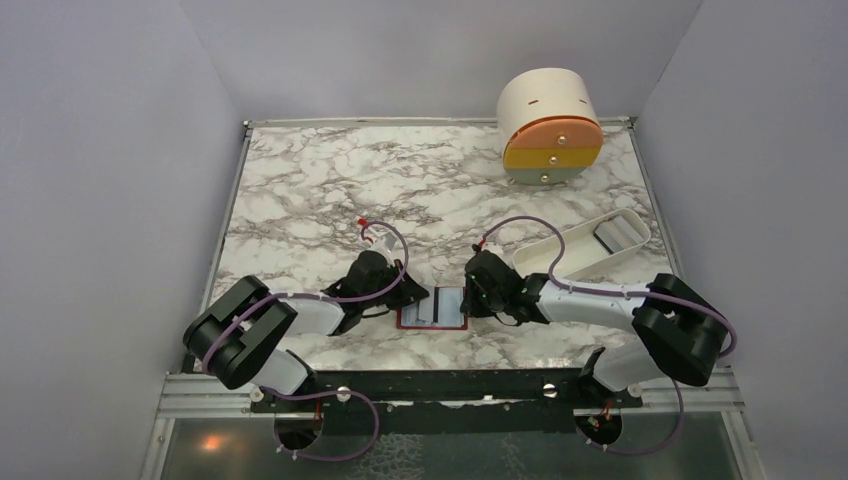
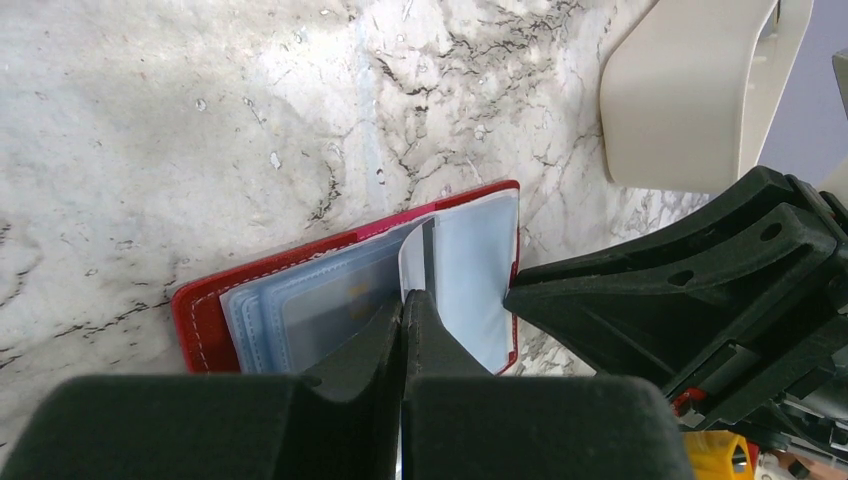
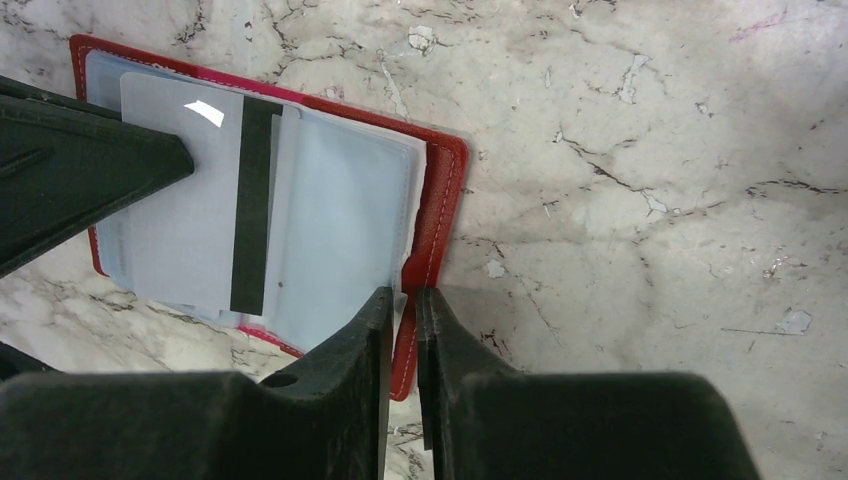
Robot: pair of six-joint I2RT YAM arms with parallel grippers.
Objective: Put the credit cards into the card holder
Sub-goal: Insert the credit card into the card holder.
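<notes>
The red card holder [image 1: 432,324] lies open on the marble table between my grippers, its clear sleeves up; it also shows in the left wrist view [image 2: 200,310] and the right wrist view [image 3: 440,200]. A pale credit card [image 3: 190,230] with a black stripe lies over the sleeves. My left gripper [image 2: 403,298] is shut on this card's edge [image 2: 412,262]; it shows from above [image 1: 418,296]. My right gripper [image 3: 403,292] is shut on the holder's red right edge and a sleeve; it shows from above [image 1: 468,297]. Other cards lie in the white tray at the right.
A white oblong tray [image 1: 560,252] lies at the right behind my right arm, with pale cards in its far end; it also shows in the left wrist view [image 2: 690,90]. A round cream drawer unit [image 1: 548,125] stands at the back right.
</notes>
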